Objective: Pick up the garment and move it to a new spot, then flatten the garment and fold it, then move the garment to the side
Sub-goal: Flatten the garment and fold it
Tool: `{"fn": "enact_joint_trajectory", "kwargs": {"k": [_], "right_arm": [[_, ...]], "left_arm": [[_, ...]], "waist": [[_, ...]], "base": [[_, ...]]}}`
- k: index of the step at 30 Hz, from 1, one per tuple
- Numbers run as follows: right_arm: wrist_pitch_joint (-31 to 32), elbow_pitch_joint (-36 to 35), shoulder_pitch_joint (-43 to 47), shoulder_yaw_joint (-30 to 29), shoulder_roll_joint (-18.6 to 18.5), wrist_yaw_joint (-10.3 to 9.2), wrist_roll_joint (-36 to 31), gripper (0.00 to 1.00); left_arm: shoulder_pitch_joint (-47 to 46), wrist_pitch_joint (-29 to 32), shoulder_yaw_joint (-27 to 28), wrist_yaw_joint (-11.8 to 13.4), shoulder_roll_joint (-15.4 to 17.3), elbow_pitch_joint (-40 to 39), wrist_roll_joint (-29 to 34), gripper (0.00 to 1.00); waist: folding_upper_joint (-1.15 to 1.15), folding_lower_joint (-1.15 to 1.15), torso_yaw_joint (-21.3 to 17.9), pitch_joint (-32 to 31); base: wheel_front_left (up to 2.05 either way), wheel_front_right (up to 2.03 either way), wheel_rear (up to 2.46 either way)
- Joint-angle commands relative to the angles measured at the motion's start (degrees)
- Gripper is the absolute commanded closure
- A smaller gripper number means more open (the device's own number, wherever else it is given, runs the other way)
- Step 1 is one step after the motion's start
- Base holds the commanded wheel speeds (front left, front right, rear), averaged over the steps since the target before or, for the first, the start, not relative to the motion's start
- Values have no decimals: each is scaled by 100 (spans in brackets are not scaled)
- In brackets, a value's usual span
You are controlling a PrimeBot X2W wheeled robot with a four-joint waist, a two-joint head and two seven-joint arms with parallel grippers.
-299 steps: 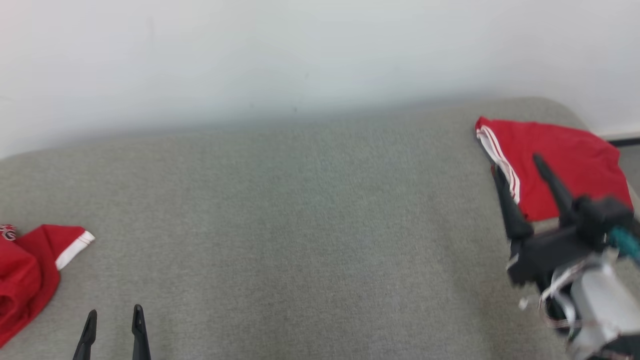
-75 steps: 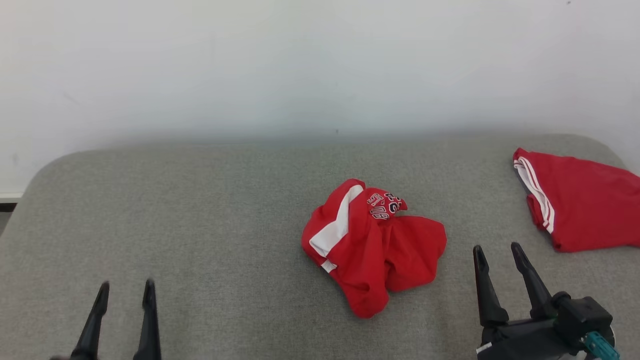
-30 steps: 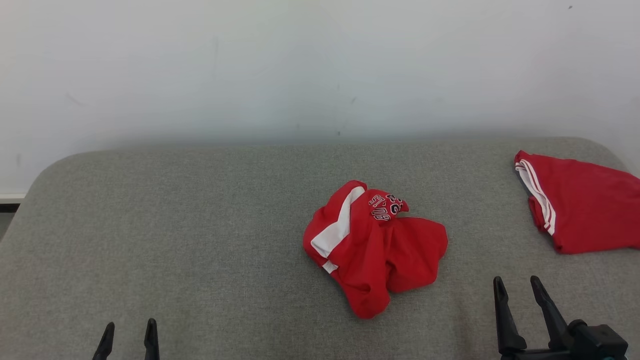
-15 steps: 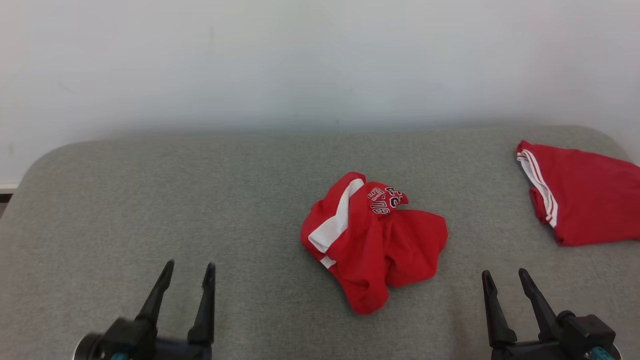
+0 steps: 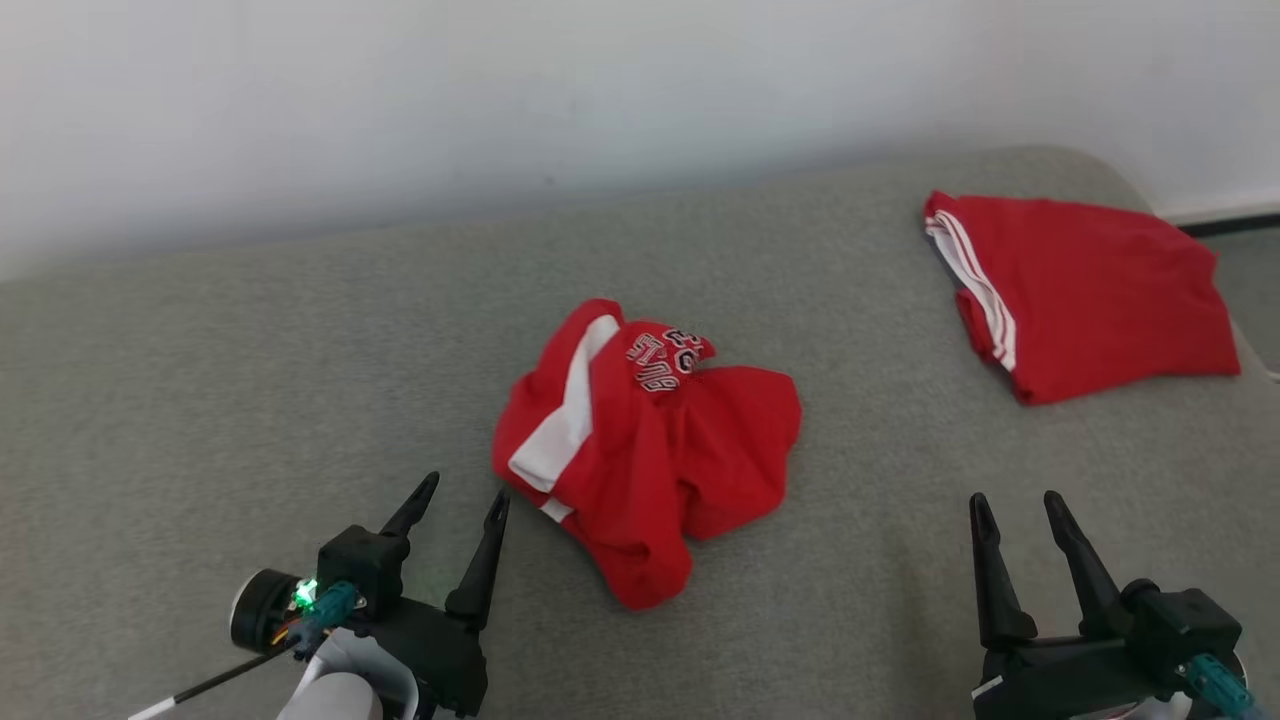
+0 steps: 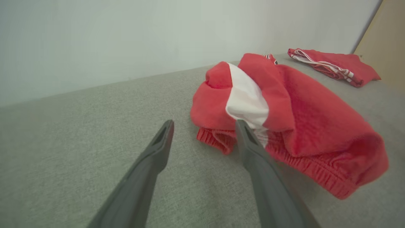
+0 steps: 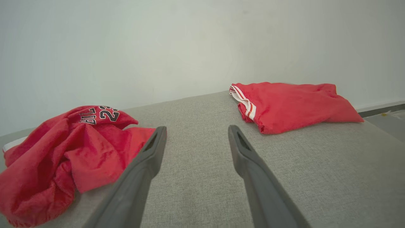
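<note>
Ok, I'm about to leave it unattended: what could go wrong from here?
The crumpled garment is bunched in layers, so the open left gripper, beside its elastic hem, might pinch several at once and lift a wad that won't flatten. The folded red garment lies near the right end of the grey surface; setting this one aside there could disturb it.

Folded red shorts [image 5: 1090, 290], perhaps — grey upholstery [image 5: 250, 380].

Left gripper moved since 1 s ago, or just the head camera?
Yes. The left gripper has closed in on the crumpled garment: a wide stretch of grey cushion separated them then; now it sits open beside the garment's left edge.
</note>
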Motion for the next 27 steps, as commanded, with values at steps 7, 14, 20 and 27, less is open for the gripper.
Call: {"fn": "enact_joint_trajectory", "kwargs": {"k": [7,14,20,27], "right_arm": [[-6,-52,-155,-62,45,0,13,0],[-5,-56,-179,-103,53,0,-22,0],[-5,-28,-89,-182,93,0,-69,0],[-5,76,56,-175,155,0,-59,0]], "left_arm": [[-464,-28,-290,13,-33,671,-409,0],[-697,-32,-440,13,-68,814,-644,89],[-680,-32,-119,14,101,726,-676,100],[-691,-33,622,96,634,99,-330,100]], "waist": [[-1,-1,-611,526],[-1,-1,-644,611],[-1,-1,-495,485],[-1,-1,-198,51]], "base": [[0,0,0],[0,0,0],[0,0,0],[0,0,0]]}}
